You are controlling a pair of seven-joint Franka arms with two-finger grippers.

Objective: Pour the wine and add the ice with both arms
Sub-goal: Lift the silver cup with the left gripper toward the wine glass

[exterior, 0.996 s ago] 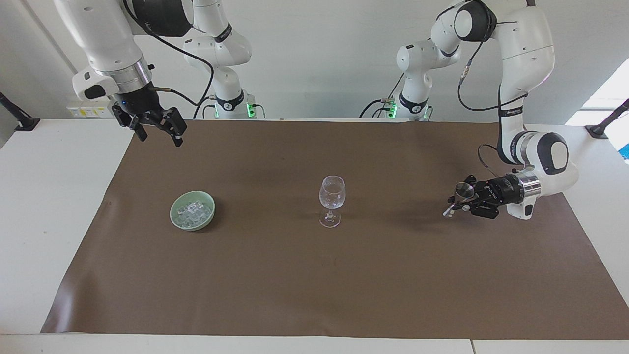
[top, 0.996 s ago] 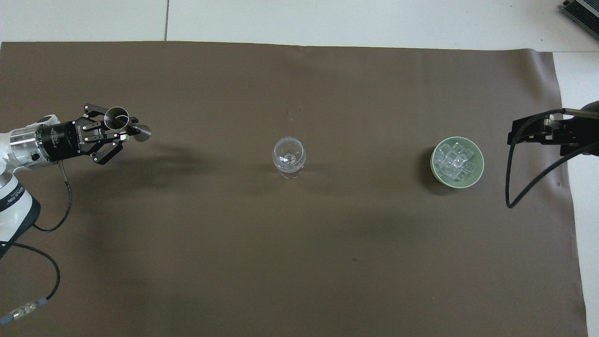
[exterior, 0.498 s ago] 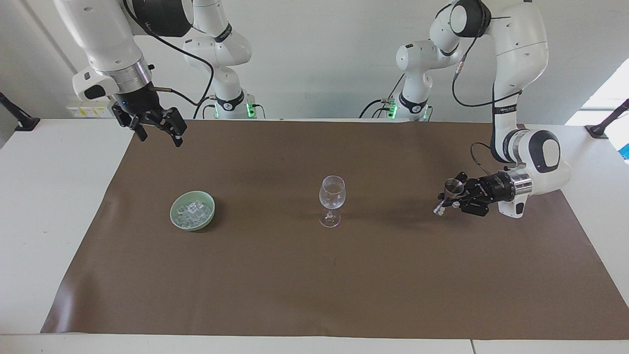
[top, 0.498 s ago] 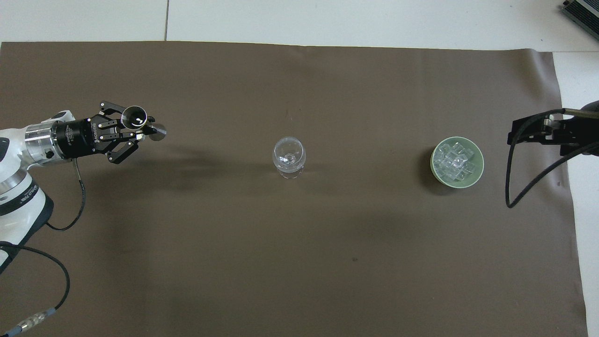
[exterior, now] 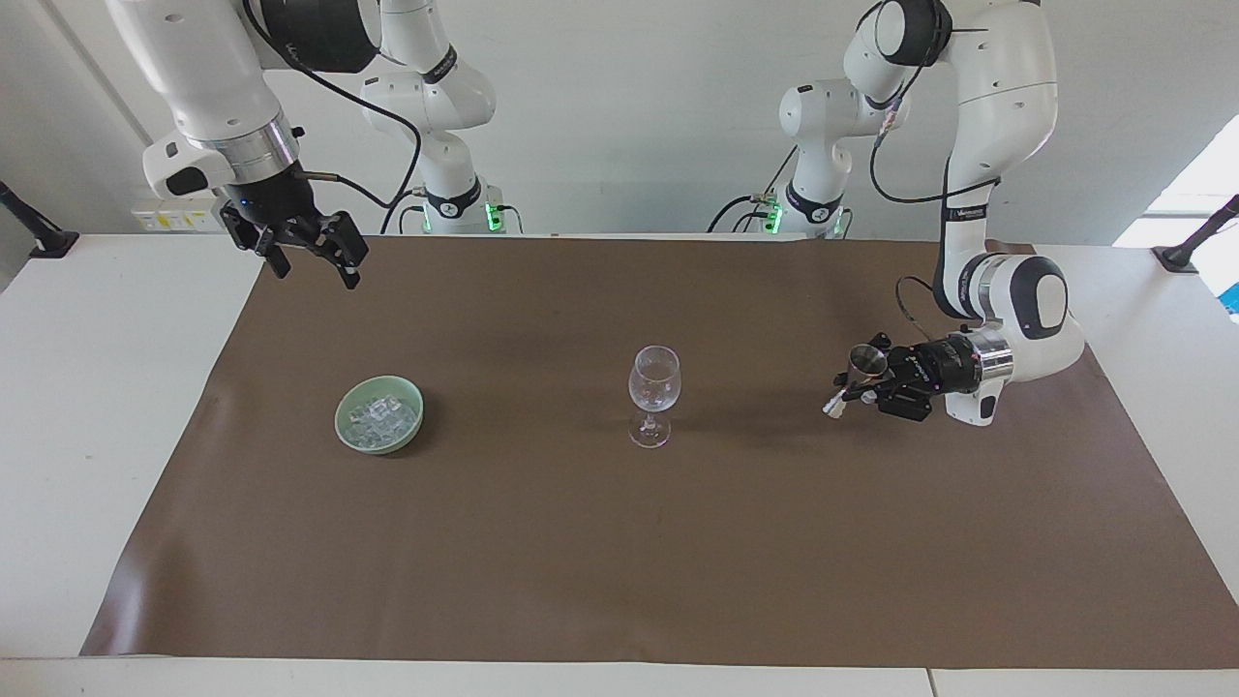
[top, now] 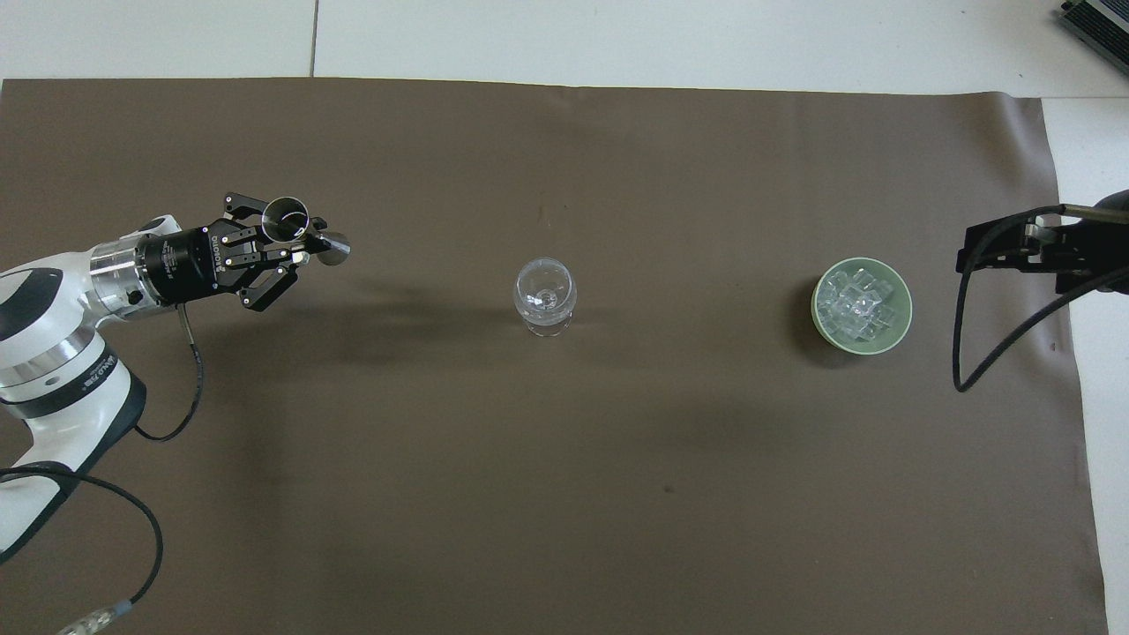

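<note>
Centrally, you see a clear stemmed glass [exterior: 654, 395] standing upright on the brown mat [exterior: 619, 561] that covers the counter [exterior: 106, 407]. Your left hand [exterior: 856, 389] hangs low over the mat toward the left arm's end of the counter, well apart from the glass, pointing sideways at it; it is clamped on a small metal measuring cup [exterior: 867, 364] whose open mouth faces up, as the overhead view shows [top: 287, 217]. Your right hand [exterior: 308, 254] waits high over the mat's edge at the right arm's end, fingers spread and gripping nothing. Toward that same end a pale green bowl [exterior: 344, 426] rests on the mat, and the ice [exterior: 382, 416] lies heaped inside it, well apart from the glass.
</note>
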